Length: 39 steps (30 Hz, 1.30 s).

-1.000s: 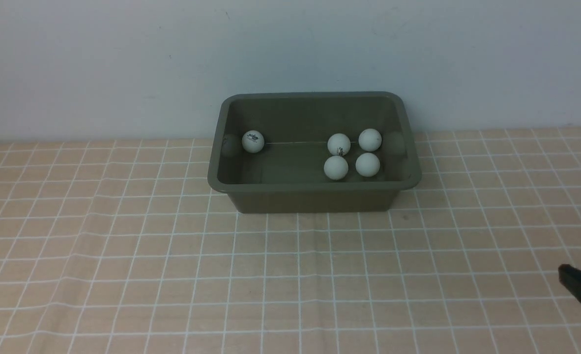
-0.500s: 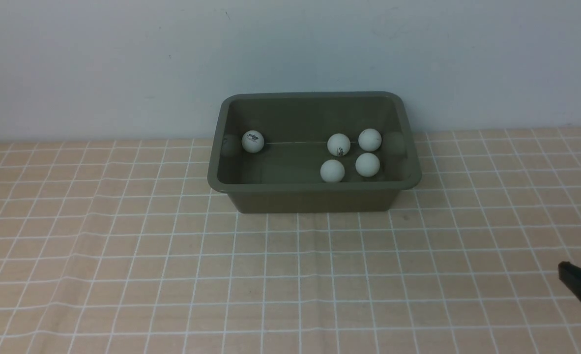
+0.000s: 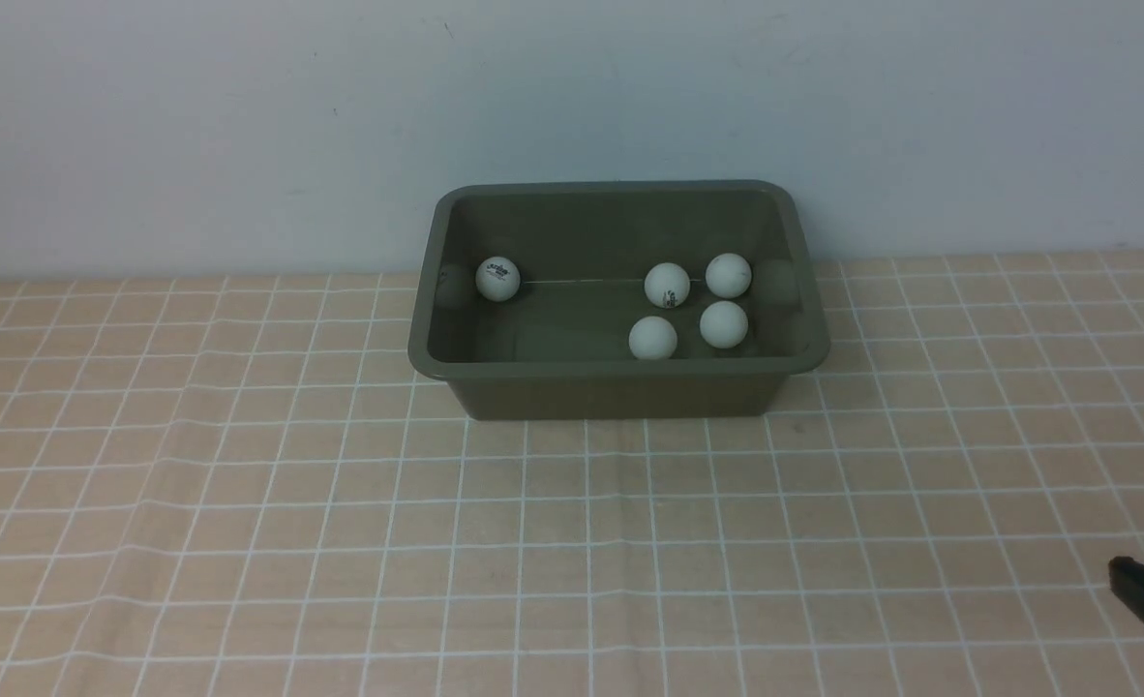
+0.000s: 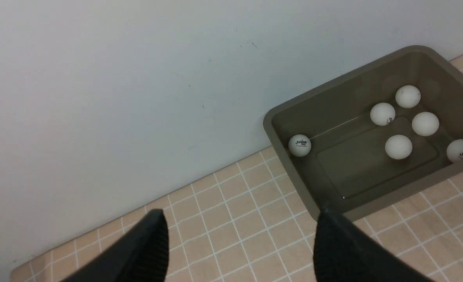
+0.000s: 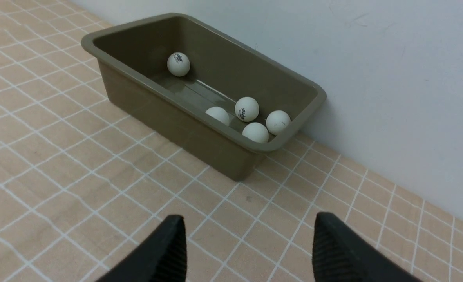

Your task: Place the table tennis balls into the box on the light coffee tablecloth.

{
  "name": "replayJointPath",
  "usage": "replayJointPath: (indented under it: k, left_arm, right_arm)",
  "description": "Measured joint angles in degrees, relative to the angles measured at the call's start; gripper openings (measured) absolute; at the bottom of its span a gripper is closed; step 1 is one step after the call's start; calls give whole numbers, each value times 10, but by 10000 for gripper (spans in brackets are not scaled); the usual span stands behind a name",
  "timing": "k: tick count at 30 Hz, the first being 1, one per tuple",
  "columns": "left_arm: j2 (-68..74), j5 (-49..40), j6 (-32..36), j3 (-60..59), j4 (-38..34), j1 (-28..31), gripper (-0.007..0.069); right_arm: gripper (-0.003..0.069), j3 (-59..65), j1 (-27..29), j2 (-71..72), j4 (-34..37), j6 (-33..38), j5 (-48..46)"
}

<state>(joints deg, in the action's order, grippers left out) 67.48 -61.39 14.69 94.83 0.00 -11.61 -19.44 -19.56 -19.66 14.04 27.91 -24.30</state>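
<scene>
The olive-green box (image 3: 620, 387) stands on the light coffee tablecloth (image 3: 340, 503) against the back wall. Several white table tennis balls lie inside it: one (image 3: 497, 279) near its left end, a cluster (image 3: 724, 324) toward its right end. No ball shows on the cloth. My left gripper (image 4: 241, 219) hovers open and empty to the left of the box, outside the front view. My right gripper (image 5: 249, 223) is open and empty over the cloth, well in front and right of the box. Only one of its dark fingertips (image 3: 1143, 586) shows in the front view's lower right corner.
A plain pale wall (image 3: 243, 126) rises right behind the box. The cloth has slight creases (image 3: 161, 503) on the left side.
One ball in the right cluster rolled a little toward the box's near wall and left. The right gripper's fingertip drew back toward the near right corner.
</scene>
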Motion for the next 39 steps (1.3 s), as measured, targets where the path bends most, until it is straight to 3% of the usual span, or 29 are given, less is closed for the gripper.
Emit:
replayJointPath:
  k: [2, 7, 13, 22, 39]
  left_arm:
    - [0, 0, 0, 0, 0, 0, 413]
    - [0, -3, 0, 0, -6, 0, 413]
    - [0, -11, 0, 0, -28, 0, 413]
    - [0, -11, 13, 0, -45, 0, 413]
    - [0, -11, 15, 0, -57, 0, 413]
  right_arm:
    - [403, 0, 8, 18, 18, 0, -8]
    - [403, 0, 100, 86, 99, -1, -11]
    - [403, 39, 181, 141, 87, -2, 8]
    - [403, 159, 215, 202, 96, -1, -18]
    - [403, 202, 225, 202, 96, 1, -31]
